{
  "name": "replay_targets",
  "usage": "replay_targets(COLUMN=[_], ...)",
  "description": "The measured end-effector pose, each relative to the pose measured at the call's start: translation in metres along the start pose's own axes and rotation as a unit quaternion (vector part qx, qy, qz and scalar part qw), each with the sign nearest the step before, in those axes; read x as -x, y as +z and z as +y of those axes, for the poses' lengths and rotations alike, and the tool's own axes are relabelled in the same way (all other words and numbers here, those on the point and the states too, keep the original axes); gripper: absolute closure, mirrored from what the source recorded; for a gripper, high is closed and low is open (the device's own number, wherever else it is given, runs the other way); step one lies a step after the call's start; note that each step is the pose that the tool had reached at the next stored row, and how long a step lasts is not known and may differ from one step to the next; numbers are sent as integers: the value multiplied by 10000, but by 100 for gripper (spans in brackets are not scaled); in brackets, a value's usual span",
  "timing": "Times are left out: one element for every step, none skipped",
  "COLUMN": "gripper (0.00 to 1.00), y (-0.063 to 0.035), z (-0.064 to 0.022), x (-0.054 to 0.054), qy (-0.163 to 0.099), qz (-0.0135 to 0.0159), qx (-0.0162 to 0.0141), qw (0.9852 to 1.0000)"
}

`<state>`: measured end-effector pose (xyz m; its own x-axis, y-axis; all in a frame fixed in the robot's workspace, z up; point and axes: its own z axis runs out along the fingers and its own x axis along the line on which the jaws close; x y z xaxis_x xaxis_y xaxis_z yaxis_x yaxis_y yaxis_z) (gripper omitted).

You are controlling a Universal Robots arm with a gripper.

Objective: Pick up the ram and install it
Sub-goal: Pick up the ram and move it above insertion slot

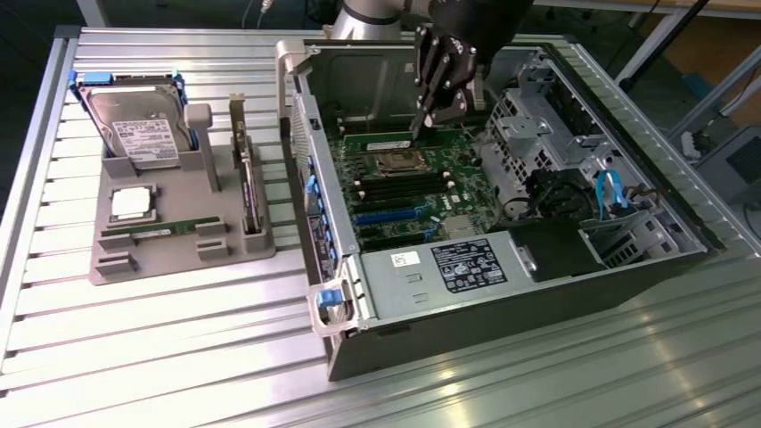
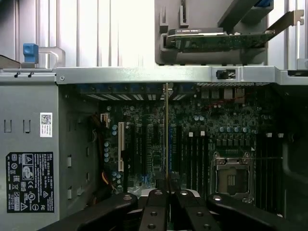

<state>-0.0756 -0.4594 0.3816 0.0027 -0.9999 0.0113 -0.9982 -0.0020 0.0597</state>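
Observation:
My gripper (image 1: 419,131) reaches down into the open computer case (image 1: 356,267) and is shut on the ram (image 1: 378,143), a long thin green stick. In the exterior view the stick runs from the fingers toward the left, just over the motherboard (image 1: 416,201) on the far side of the processor socket (image 1: 395,163). In the wrist view the ram (image 2: 166,134) appears edge-on as a thin line rising from between the black fingers (image 2: 155,211) of the gripper (image 2: 167,192). The dark memory slots (image 2: 197,159) lie beside the socket (image 2: 233,178).
A grey parts tray (image 1: 178,260) at the exterior view's left holds a hard drive (image 1: 143,125), a silver processor chip (image 1: 131,203), a green stick (image 1: 160,229) and an upright expansion card (image 1: 248,192). The case's walls, drive cage (image 1: 523,134) and power supply (image 1: 470,263) hem in the gripper.

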Motion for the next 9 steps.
replay_targets(gripper=[88,88,88,88,88,88,88,88,88], y=[-1,-2,-3,-4,-5,-6,-7,-9,-9], z=[-18,-35,-53,-70,-87,-104,-119,-143,-155], x=[0,0,0,0,0,0,0,0,-1], qy=[0,0,0,0,0,0,0,0,0], qz=[1,1,1,1,2,2,3,4,4], qx=[1,2,3,4,5,6,6,8,8], qw=[10000,10000,10000,10000,10000,10000,10000,10000,10000])
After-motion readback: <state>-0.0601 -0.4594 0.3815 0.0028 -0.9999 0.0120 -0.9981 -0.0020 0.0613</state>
